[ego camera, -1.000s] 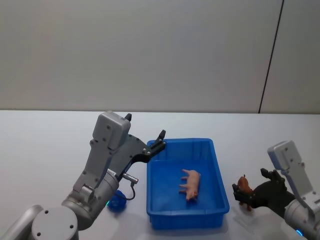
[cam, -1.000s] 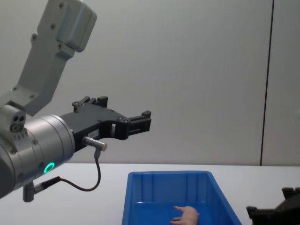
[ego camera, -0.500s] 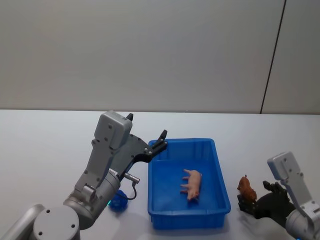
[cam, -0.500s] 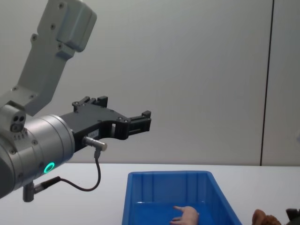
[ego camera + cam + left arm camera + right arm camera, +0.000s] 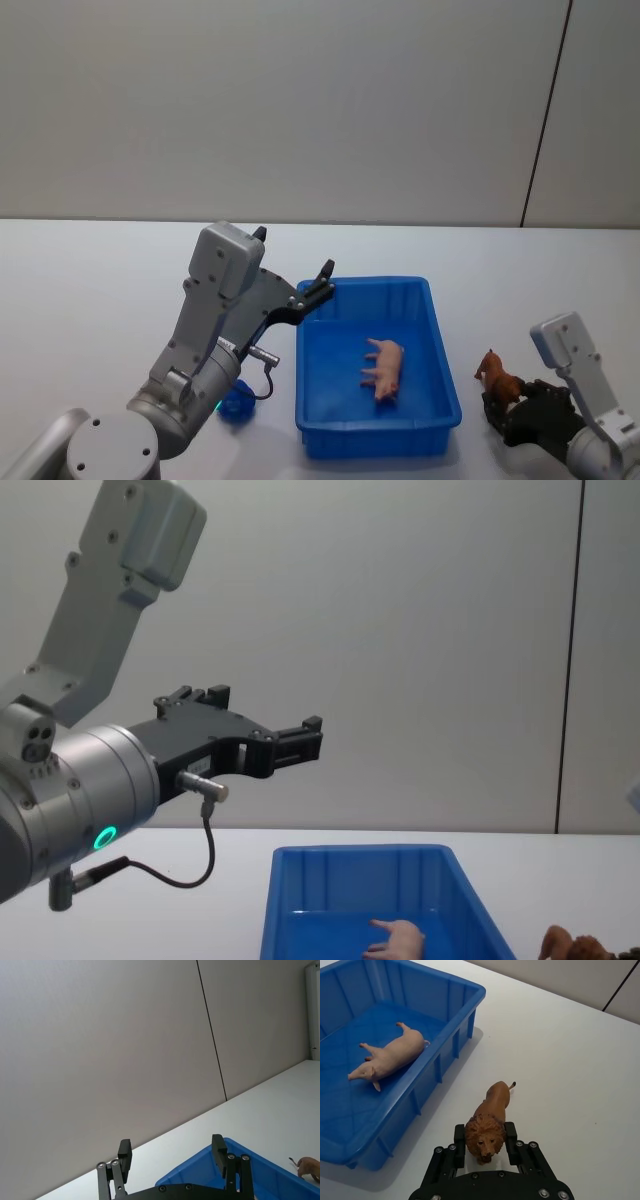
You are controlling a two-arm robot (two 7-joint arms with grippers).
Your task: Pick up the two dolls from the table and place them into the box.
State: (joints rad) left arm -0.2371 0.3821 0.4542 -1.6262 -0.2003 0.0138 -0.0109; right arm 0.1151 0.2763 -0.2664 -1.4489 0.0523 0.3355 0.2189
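Note:
A pale pink pig doll (image 5: 383,366) (image 5: 390,1057) (image 5: 400,942) lies on its side on the floor of the blue box (image 5: 380,441) (image 5: 476,996) (image 5: 360,859). To the right of the box, a reddish-brown lion doll (image 5: 495,376) (image 5: 492,1105) (image 5: 570,947) stands on the white table (image 5: 100,300). My right gripper (image 5: 500,400) (image 5: 485,1136) is low at the table, closing on the lion's maned head with one finger against each side. My left gripper (image 5: 322,280) (image 5: 170,1147) (image 5: 312,735) hangs open and holds nothing, above the box's rear left corner.
A small blue object (image 5: 233,405) lies on the table beside my left arm, left of the box. A grey wall with a dark vertical seam (image 5: 545,110) stands behind the table. Bare tabletop stretches to the right of the lion.
My right arm has dropped lower. The lion, hidden in the chest view before, now shows there and has shifted slightly right. The left arm has not moved.

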